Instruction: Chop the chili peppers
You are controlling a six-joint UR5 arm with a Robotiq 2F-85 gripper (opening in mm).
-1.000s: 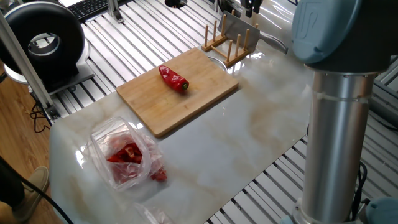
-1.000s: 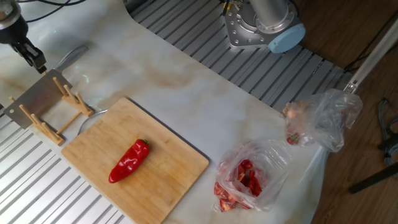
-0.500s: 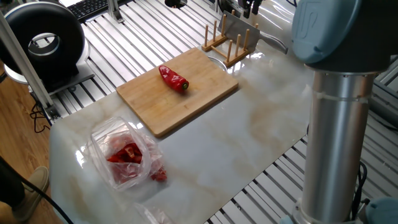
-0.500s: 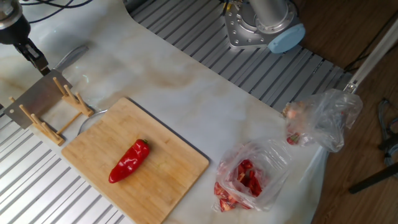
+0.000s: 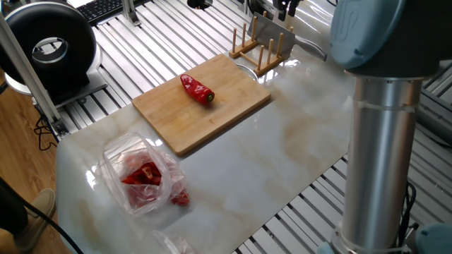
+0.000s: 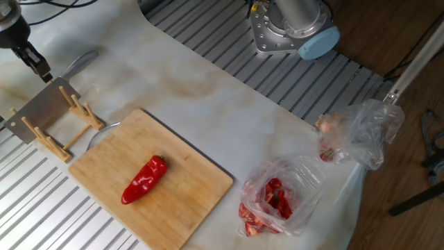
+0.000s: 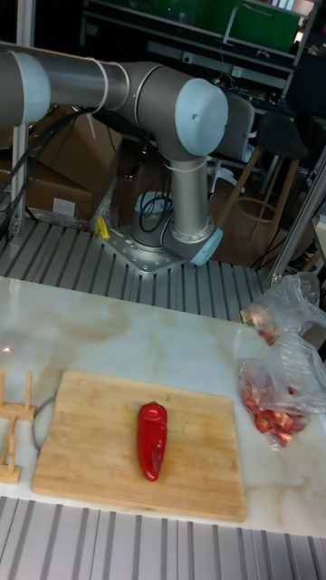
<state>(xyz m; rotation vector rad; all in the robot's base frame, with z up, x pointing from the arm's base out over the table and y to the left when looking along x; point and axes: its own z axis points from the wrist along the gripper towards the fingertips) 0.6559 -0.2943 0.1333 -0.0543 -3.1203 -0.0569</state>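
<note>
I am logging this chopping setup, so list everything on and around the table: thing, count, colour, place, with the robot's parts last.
chili pepper: one, red, whole, lying on the cutting board.
cutting board: one, light wood, on the marble table.
wooden rack: one, light wood, beside the board's far corner.
metal blade: one, grey, standing in the rack.
plastic bags: two, clear; one with red pieces near the table edge, a second beyond it.
gripper: one, dark, above the blade's upper end; it is partly open.
robot arm: one, grey with pale blue caps, base behind the table.
</note>
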